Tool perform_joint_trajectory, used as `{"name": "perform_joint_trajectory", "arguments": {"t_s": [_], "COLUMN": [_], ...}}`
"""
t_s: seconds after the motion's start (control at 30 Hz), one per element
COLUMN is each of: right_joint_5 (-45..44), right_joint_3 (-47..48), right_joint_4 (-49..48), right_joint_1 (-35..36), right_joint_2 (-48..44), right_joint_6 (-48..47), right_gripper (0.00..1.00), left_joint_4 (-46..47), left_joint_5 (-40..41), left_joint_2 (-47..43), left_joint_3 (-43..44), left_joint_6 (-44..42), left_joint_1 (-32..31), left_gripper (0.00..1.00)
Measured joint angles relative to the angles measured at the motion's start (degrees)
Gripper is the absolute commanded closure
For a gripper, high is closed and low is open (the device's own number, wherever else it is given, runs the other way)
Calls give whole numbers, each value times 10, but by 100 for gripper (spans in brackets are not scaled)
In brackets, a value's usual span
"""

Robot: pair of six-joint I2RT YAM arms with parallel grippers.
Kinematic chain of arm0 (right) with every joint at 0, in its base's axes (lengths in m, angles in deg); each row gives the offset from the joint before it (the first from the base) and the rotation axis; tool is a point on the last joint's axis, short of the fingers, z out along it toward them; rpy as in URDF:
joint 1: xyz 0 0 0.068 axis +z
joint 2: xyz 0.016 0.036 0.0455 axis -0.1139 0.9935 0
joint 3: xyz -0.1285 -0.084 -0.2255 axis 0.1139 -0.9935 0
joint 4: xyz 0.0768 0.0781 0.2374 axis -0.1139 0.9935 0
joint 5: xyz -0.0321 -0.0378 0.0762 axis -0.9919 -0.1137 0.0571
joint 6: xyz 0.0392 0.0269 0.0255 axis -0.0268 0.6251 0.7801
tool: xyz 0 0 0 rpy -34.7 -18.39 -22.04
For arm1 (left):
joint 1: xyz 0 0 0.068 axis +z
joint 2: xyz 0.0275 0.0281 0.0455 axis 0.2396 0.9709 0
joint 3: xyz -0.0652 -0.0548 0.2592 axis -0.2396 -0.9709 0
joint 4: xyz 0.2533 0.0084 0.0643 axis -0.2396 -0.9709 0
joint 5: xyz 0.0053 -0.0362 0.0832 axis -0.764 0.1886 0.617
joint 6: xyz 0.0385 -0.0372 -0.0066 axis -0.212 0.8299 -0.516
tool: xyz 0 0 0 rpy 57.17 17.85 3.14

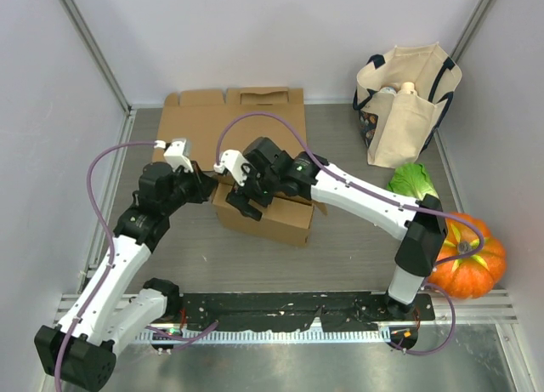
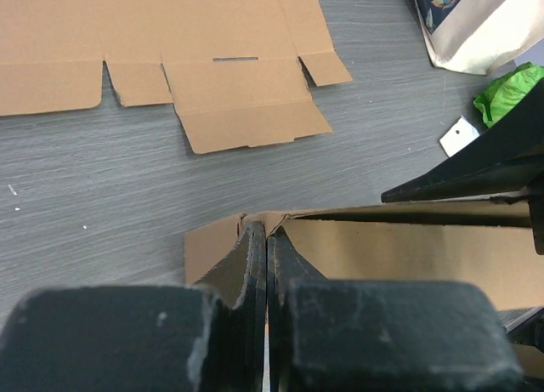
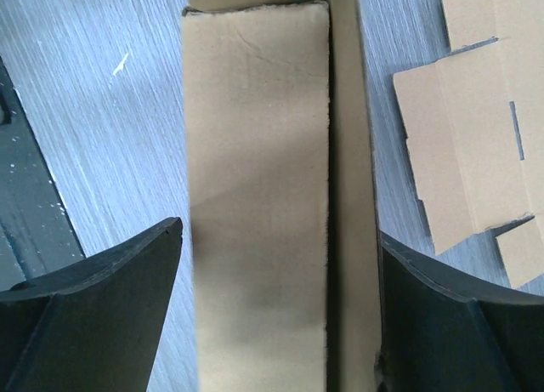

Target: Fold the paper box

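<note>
Top external: paper box (image 1: 270, 212), half-formed, long axis running roughly left to right with a slight slant, the flat cardboard sheet (image 1: 234, 118) lying just behind it. Left gripper (image 1: 206, 188) is at the box's left end. Right gripper (image 1: 242, 202) is over the box's left half, directly above its top. Both arms are at the box, the right one squarely over it. Tote bag (image 1: 406, 103), leafy green (image 1: 412, 181) and pumpkin (image 1: 469, 258) all lie well to the box's right. Left wrist: fingers (image 2: 242, 273) are pressed together with no gap, tips at the box's end corner. Whether a cardboard edge is nipped between them cannot be told. Right wrist: fingers (image 3: 119, 298) are spread wide, one along each long side of the box, just beside the walls, holding nothing — the long axis runs straight down the gap between them. Judgement: the coming move turns on the right gripper spanning the box's short width — closing there would likely press the long walls inward.
</note>
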Motion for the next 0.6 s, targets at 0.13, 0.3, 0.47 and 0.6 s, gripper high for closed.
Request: {"name": "perform_joint_trajectory", "arguments": {"t_s": [0.13,0.3,0.47,0.6], "right_joint_5": [-10,-22,-34,-60], "right_joint_3": [-23,-66,-122,-143], "right_joint_4": [-26,-33,-12,20], "right_joint_1": [-2,-21,-90,-155], "right_joint_2": [-20,-81,-205,-283], "right_joint_6": [38,102,195,260], "right_gripper": [6,5,6,16], "left_joint_4": [5,4,3,2], "left_joint_5": [-3,-5,-7,-10], "left_joint_2": [7,17,23,23], "left_joint_3": [1,8,12,12], "left_joint_6": [-2,-10,-14,-14], "left_joint_1": [0,-4,-4,-3], "left_gripper": [100,100,100,100]}}
